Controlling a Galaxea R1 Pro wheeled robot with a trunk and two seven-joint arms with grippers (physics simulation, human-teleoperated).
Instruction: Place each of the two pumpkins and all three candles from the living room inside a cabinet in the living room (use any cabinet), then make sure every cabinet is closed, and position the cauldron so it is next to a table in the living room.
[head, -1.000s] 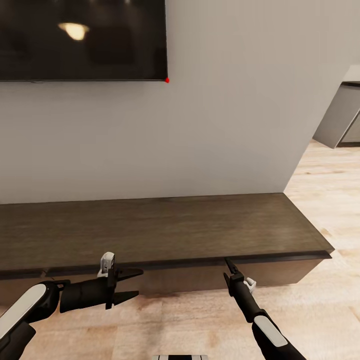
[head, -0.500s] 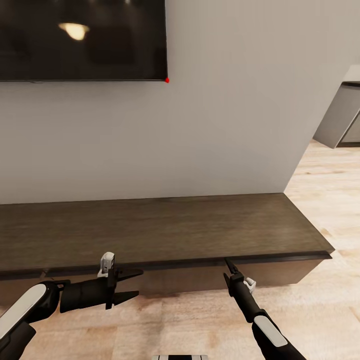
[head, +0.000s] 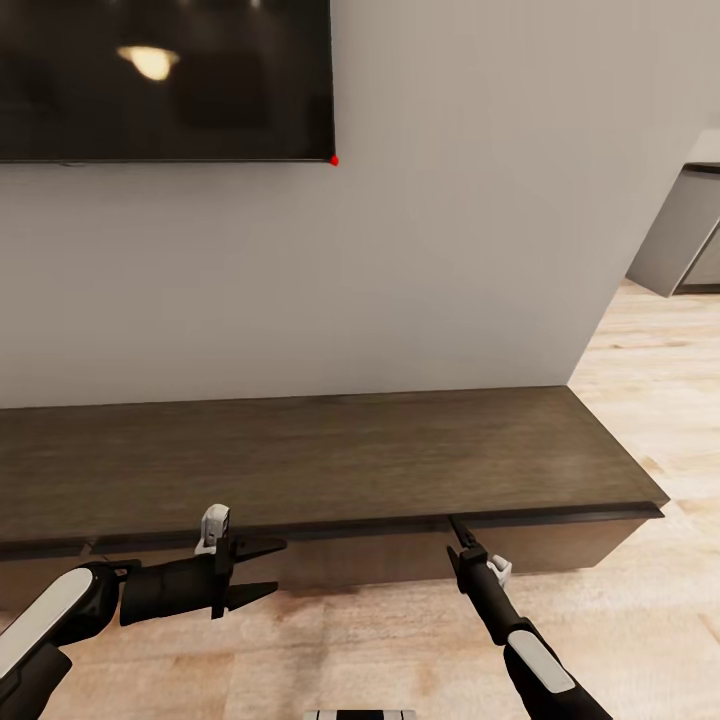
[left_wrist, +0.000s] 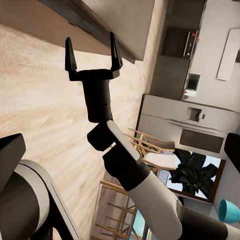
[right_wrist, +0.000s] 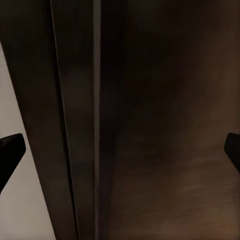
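The long low dark brown cabinet (head: 330, 460) runs along the wall in the head view, its drawer fronts (head: 560, 545) shut flush. My right gripper (head: 458, 528) is open, its tips right at the cabinet's top front lip. The left wrist view shows its two black fingers (left_wrist: 70, 55) spread just short of that edge. The right wrist view is close on the cabinet's dark front edge (right_wrist: 100, 120). My left gripper (head: 262, 570) is open and empty, held sideways in front of the drawer fronts. The pumpkins, candles, cauldron and table are out of view.
A dark TV (head: 160, 80) hangs on the grey wall above the cabinet. Light wooden floor (head: 640, 620) spreads to the right past the cabinet's end, toward a grey kitchen counter (head: 690, 240). The left wrist view shows an oven (left_wrist: 200, 135) and wooden chairs (left_wrist: 145, 150).
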